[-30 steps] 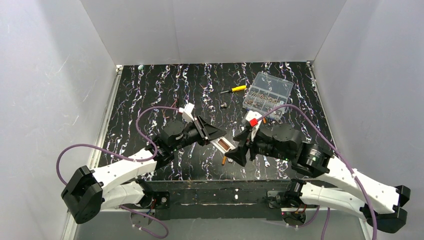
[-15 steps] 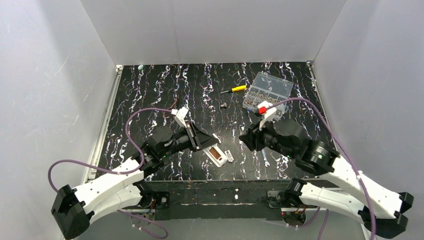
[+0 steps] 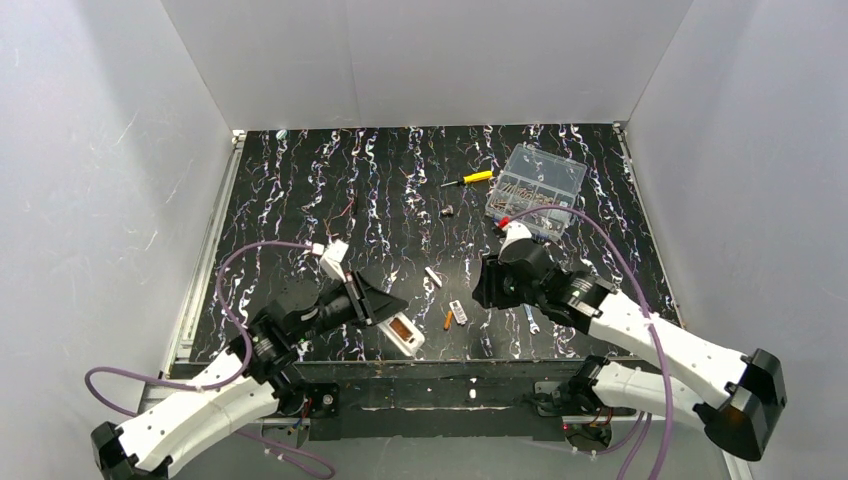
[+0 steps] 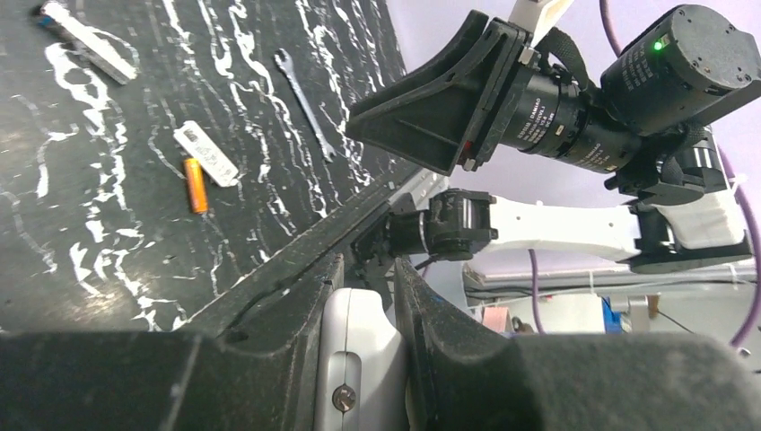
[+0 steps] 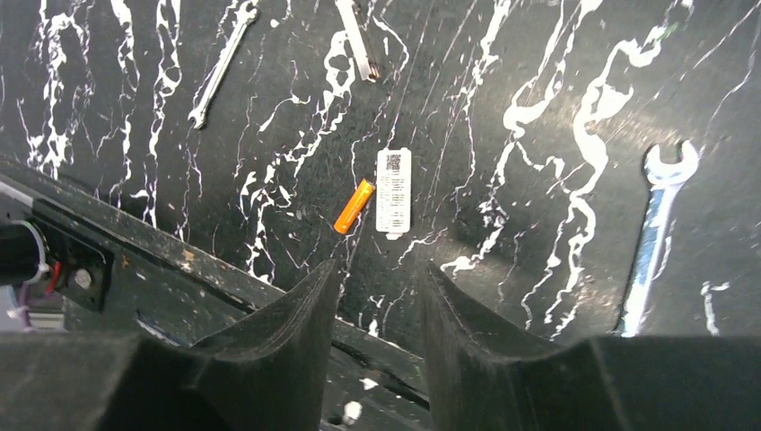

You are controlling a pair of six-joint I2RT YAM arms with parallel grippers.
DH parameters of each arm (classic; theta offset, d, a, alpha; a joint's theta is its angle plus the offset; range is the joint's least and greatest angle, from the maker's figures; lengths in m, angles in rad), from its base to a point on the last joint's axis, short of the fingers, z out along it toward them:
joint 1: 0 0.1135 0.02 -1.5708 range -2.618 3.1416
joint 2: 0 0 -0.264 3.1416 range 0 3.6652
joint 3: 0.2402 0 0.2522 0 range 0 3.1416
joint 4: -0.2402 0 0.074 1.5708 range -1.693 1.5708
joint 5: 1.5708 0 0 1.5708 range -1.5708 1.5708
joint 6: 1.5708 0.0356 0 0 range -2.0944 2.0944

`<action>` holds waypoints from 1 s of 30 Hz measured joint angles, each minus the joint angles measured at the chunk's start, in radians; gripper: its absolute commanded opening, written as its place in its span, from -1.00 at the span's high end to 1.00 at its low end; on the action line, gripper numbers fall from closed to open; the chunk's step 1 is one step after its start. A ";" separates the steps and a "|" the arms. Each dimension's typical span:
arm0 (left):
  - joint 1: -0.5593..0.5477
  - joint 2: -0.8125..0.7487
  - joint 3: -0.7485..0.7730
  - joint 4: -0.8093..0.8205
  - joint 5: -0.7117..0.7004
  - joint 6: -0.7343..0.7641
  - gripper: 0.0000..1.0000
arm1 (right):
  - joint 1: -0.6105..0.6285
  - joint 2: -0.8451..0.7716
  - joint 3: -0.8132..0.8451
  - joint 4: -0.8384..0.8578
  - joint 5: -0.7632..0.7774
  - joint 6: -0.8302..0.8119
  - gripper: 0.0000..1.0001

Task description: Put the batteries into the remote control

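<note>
At the near edge of the table [image 3: 300, 180], left of centre, the left fingers [image 4: 269, 359] are clamped on the white remote control [image 3: 405, 334]. Its open back recess is turned up toward the overhead camera. To its right, one orange battery [image 3: 447, 320] lies loose on the table, just beside a small white cover plate [image 3: 458, 312] with a printed label. The right fingers [image 5: 287, 332] stand apart with nothing between them. They hang to the right of that battery and plate, slightly farther back than both.

The task looks partly done at most. The compartment is open and the remote is presented, but the visible battery is on the table and not yet picked up. It has to be grasped, carried left and seated in the recess.

Only one loose battery can be found. A brownish patch shows inside the recess, which may be the other battery already seated or just the bare compartment; it is too small to tell. The left wrist view shows only a sliver of the remote's end between the fingers, so the recess is hidden there. Whether the remote rests on the table edge or is held clear of it cannot be told.
</note>
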 measured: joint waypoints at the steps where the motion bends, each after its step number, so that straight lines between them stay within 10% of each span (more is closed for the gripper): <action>1: 0.000 -0.022 -0.007 -0.023 -0.012 0.000 1.00 | 0.004 0.017 0.000 0.005 0.001 0.023 0.10; 30: 0.000 -0.205 -0.037 -0.287 -0.121 -0.009 1.00 | 0.183 0.571 0.162 -0.042 0.038 0.539 0.17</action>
